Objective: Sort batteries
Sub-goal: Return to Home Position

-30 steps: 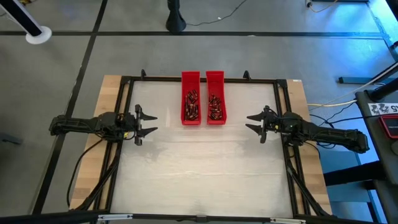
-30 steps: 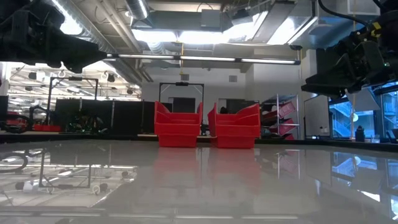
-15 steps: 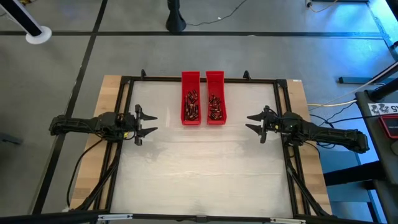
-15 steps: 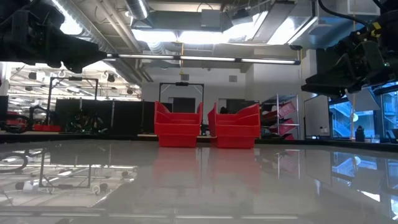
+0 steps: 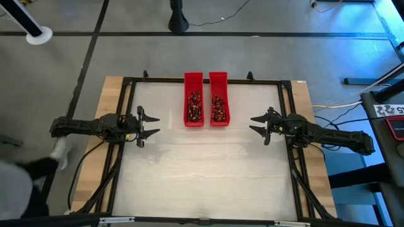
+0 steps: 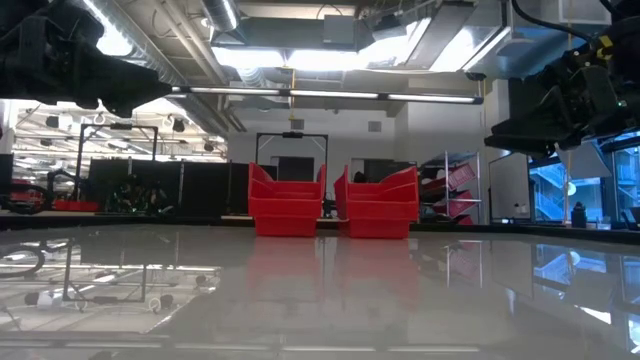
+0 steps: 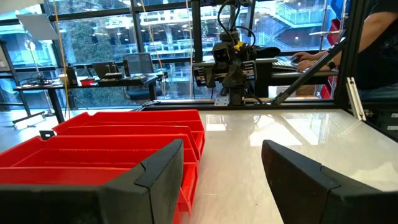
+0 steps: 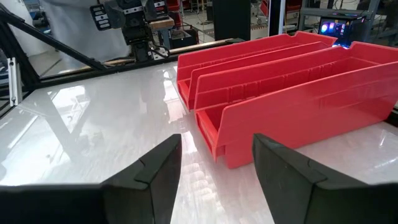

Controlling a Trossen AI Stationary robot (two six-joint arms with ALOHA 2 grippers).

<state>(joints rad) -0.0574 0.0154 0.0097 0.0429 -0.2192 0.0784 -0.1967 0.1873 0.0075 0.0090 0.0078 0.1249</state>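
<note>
Two long red trays [image 5: 193,78] [image 5: 218,77] stand side by side at the middle of the table's far edge. Batteries [image 5: 194,107] [image 5: 218,108], small dark cylinders, lie in a heap in each tray. My left gripper [image 5: 151,125] hovers open at the table's left side, level, pointing toward the trays. My right gripper [image 5: 254,123] hovers open at the right side, facing it. The left wrist view shows open fingers [image 7: 224,168] with the trays' walls [image 7: 124,134] ahead. In the right wrist view the fingers [image 8: 217,162] stand apart before the trays [image 8: 280,68]. Tray walls hide the batteries there.
The white tabletop [image 5: 202,170] stretches bare between the arms and toward the near edge, framed by a black rail [image 5: 126,82]. A person [image 5: 25,180] shows beside the table's near left corner. Another person [image 7: 373,43] works at a desk beyond the right side.
Both arms have kept still. A person has come into the high view beside the table's near left corner.
</note>
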